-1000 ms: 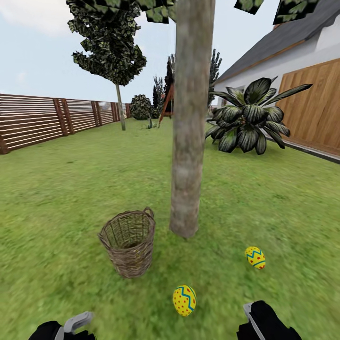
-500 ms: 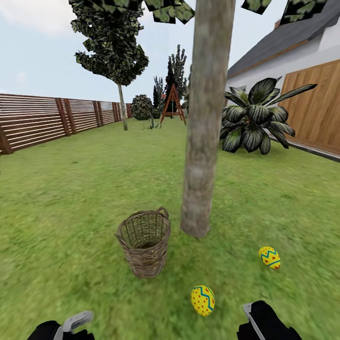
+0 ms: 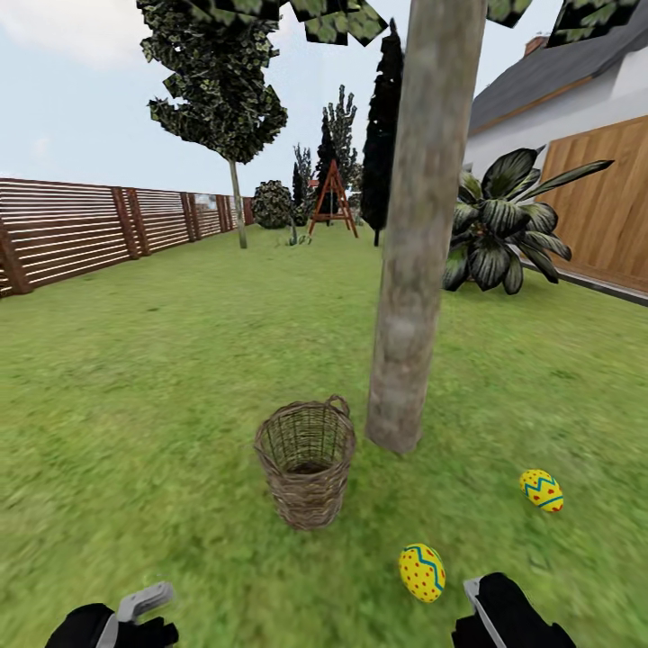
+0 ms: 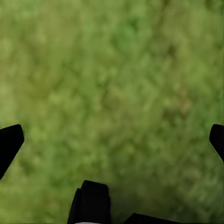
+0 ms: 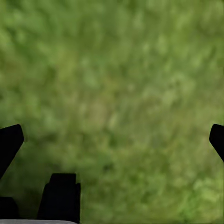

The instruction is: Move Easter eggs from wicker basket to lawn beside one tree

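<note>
Both grippers are spread wide and hold nothing: the left gripper (image 4: 112,140) and right gripper (image 5: 112,140) each look down past parted fingertips at bare lawn (image 3: 135,378), and in the head view both sit low at the near edge. 2 eggs lie on the grass, egg 1 (image 3: 422,572) just ahead of the right gripper and egg 2 (image 3: 541,490) further to its right, both near the foot of the tree (image 3: 409,297). The basket (image 3: 306,463) stands upright just beside the trunk, on its left. Its inside looks dark and I cannot tell whether egg 3 is in it. By my reading, at least 2 of 3 eggs are left to fetch. Counted: 2 eggs seen, 1 basket, 1 nearby trunk, with a fence (image 3: 90,225), a garage (image 3: 603,198) and a leafy plant (image 3: 504,234) beyond.
</note>
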Controlling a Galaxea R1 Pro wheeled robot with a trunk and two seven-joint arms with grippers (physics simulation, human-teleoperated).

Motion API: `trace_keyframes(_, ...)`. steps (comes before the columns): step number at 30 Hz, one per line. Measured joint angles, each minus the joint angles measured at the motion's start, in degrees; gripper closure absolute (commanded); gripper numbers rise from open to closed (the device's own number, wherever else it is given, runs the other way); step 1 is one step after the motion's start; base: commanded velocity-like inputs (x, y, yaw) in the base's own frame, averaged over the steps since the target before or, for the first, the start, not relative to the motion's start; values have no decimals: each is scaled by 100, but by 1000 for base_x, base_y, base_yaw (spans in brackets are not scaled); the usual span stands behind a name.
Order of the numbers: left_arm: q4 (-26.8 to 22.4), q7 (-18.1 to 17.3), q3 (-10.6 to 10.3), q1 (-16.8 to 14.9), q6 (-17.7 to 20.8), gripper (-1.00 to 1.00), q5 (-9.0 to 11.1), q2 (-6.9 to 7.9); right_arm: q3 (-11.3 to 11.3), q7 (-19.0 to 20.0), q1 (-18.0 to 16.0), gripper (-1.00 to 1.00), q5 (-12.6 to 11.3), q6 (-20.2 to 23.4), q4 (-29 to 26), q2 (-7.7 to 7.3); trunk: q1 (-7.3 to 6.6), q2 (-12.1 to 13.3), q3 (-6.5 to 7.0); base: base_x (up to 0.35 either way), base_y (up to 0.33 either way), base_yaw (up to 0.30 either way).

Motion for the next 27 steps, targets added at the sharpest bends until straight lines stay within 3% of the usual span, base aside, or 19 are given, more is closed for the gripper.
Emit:
trace_keyframes(5,-1107,17,3,0,3,-100,16,6,-1,0,1,-100,-22,2,-29,-5,0,0,0,0,323,0)
trace_keyframes(8,-1402,12,3,-5,5,-100,12,9,-1,0,0,-100,-27,-3,-27,-1,0,0,0,0,325,0)
trace_keyframes(12,-1454,8,2,-15,-55,-100,11,1,-15,-4,1,-100,-27,-32,-42,-7,0,0,0,0,325,0)
trace_keyframes(17,-1461,33,2,-27,-861,-100,-5,2,-28,-1,0,-100,-32,-37,-92,-15,0,0,0,0,325,0)
trace_keyframes(27,-1278,21,-43,-70,-905,-100,-15,-36,-30,6,0,-100,-38,-63,-115,-16,-1,0,5,48,325,-71)
